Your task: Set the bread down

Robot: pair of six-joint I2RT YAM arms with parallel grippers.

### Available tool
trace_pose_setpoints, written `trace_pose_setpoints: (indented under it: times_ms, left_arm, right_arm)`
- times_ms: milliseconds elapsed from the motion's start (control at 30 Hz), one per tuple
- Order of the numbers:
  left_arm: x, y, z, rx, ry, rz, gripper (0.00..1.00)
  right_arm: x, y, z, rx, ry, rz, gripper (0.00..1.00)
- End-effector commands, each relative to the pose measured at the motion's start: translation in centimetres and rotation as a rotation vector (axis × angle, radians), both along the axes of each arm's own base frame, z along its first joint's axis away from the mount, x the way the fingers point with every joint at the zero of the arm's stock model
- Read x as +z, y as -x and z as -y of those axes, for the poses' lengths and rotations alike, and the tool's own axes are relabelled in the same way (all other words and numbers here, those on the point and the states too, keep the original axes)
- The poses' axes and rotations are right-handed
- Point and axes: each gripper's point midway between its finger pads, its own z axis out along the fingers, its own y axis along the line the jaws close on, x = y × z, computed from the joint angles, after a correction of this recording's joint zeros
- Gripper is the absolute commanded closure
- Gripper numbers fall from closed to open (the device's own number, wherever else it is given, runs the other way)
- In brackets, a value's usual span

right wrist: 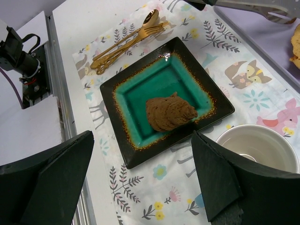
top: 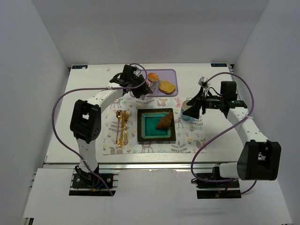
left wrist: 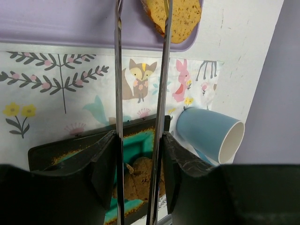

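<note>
Brown bread point(right wrist: 168, 112) lies in teal plate point(right wrist: 140, 89), right of centre. Seeded slice point(left wrist: 176, 18) on purple tray point(left wrist: 56, 23). My left gripper point(left wrist: 138, 145) clamps tongs point(left wrist: 118, 84), arms part-spread, tips at slice. My right gripper point(right wrist: 140, 176) gapes wide, holding nothing, above plate edge; cup point(right wrist: 258, 147) just beside.

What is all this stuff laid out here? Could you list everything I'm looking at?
table: one, white, under everything
placemat: one, white with animal and flower prints, mid-table
plate: one, square, black rim and teal centre, on the placemat
brown bread: one, on the plate
tray: one, purple, beyond the placemat
bread slice and bun: one each, golden, on the tray
cutlery: several pieces, gold, left of the plate
cup: one, blue, white inside, right of the plate
tongs: one pair, metal, in the left gripper
left gripper: black, clasping the tongs
right gripper: black, open, near the cup
</note>
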Motion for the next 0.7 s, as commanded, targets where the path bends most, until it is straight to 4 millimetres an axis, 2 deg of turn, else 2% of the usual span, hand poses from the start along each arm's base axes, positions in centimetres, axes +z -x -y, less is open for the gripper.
trace_pose_setpoints:
  times_ms: [0, 233, 367, 500, 600, 633, 667]
  left_arm:
    - [2.0, -1.0, 0.7, -0.023, 0.03, 0.044, 0.5]
    - [1.1, -1.8, 1.0, -0.035, 0.02, 0.029, 0.51]
    - [0.8, -1.7, 1.6, -0.054, 0.042, 0.021, 0.6]
    - [1.1, -1.2, 1.9, -0.076, 0.073, 0.016, 0.75]
    - [1.6, -0.5, 1.9, -0.085, 0.09, 0.02, 0.82]
    - [1.9, -0.4, 2.0, -0.091, 0.098, 0.022, 0.87]
    - [2.9, -0.2, 2.0, -0.093, 0.113, 0.043, 0.89]
  right_arm:
    - [1.0, 0.1, 0.0, 0.012, -0.02, 0.035, 0.11]
    - [0.9, 0.1, 0.0, 0.009, -0.019, 0.037, 0.11]
    - [1.0, 0.0, 0.0, 0.009, -0.019, 0.037, 0.11]
    - [1.0, 0.0, 0.1, 0.007, -0.019, 0.038, 0.11]
    - [1.1, -0.1, 0.0, 0.007, -0.021, 0.039, 0.11]
    - [1.1, -0.1, 0.0, 0.008, -0.022, 0.039, 0.11]
    - [1.2, -0.1, 0.0, 0.01, -0.023, 0.04, 0.11]
